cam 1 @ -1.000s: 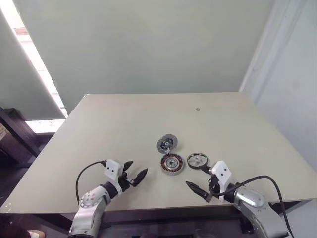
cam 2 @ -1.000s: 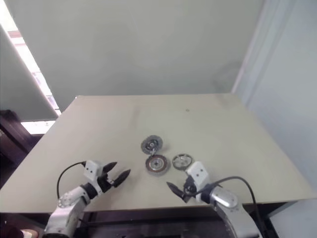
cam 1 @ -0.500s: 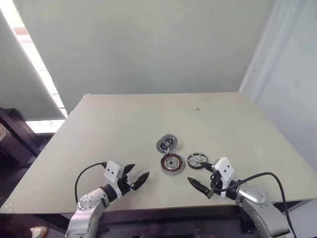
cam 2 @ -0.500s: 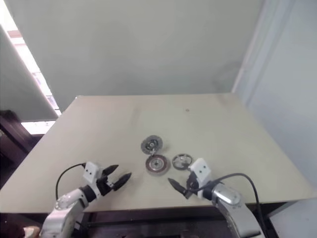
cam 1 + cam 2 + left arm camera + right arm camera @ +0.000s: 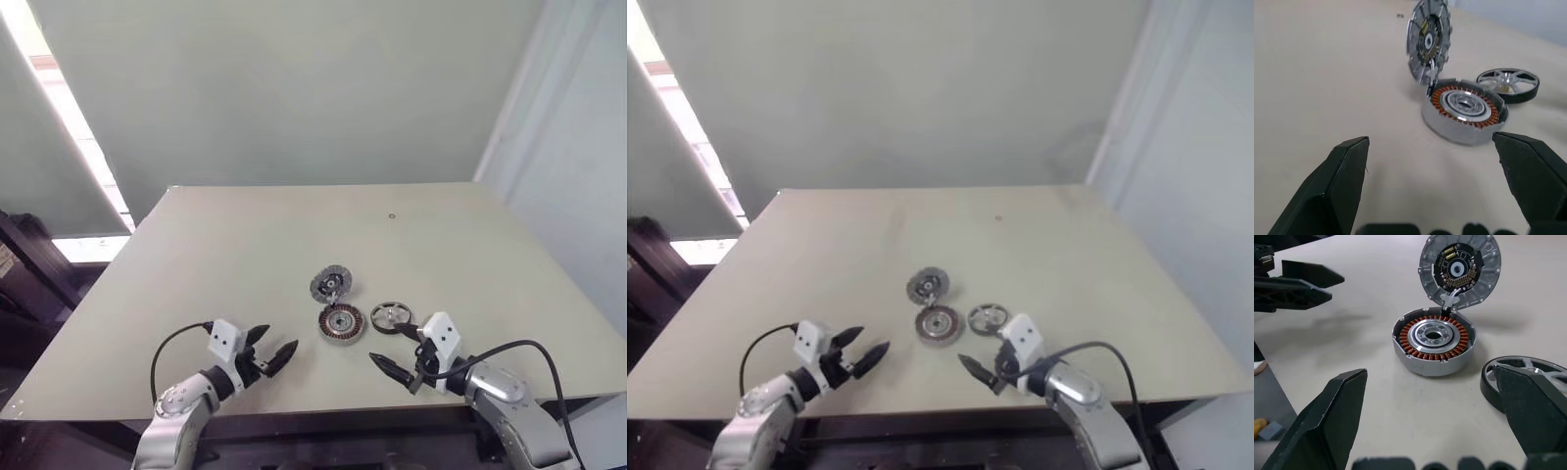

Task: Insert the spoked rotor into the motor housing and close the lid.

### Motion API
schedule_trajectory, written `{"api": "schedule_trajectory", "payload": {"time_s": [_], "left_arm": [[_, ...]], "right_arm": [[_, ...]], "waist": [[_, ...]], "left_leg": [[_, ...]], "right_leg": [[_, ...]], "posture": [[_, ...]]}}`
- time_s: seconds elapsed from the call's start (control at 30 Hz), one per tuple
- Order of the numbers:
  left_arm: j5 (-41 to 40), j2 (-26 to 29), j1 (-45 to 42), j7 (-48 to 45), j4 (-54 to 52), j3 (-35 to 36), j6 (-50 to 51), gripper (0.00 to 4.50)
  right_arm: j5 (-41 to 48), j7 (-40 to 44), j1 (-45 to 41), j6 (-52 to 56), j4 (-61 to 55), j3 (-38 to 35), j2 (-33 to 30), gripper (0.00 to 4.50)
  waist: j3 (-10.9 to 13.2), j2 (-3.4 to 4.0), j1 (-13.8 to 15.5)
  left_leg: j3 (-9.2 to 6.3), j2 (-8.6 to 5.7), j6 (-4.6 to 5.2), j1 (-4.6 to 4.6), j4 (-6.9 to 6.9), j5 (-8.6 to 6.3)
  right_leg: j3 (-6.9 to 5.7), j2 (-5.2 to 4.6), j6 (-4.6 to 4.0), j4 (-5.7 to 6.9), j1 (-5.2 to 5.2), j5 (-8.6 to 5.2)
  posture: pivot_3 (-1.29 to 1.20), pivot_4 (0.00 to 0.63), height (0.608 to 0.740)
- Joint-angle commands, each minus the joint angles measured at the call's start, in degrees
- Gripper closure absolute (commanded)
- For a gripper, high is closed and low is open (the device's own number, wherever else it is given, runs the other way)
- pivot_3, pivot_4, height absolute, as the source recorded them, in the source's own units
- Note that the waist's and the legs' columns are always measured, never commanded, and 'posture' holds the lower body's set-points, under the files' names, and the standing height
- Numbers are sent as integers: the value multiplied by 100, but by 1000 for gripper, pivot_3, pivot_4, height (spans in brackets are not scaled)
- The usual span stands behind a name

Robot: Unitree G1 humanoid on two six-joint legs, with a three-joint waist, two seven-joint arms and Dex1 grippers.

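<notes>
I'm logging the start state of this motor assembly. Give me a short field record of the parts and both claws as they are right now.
table: beige top
motor housing: flat on the table, copper windings up
lid: hinged open, standing up behind the motor housing
spoked rotor: flat on the table beside the motor housing, apart from it
left claw: open, holding nothing
right claw: open, holding nothing
task progress: spoked rotor not yet inserted

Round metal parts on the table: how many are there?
3. The motor housing sits in the middle, the lid stands hinged open just behind it, and the spoked rotor lies to its right.
</notes>
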Motion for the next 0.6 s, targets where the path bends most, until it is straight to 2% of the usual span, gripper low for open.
{"api": "schedule_trajectory", "payload": {"time_s": [0.03, 0.6], "left_arm": [[-60, -11, -20, -16, -109, 1, -128, 50], [-23, 0, -34, -74, -85, -125, -111, 50]], "right_arm": [[30, 9, -86, -85, -158, -86, -56, 0], [0, -41, 29, -67, -219, -58, -62, 0]], "waist": [[0, 0, -8], [0, 0, -6]], "left_leg": [[0, 0, 0, -3, -2, 0], [0, 0, 0, -3, 0, 0]], "right_leg": [[0, 0, 0, 0, -3, 0], [1, 0, 0, 0, -2, 0]], "posture": [[0, 0, 740], [0, 0, 740]]}}
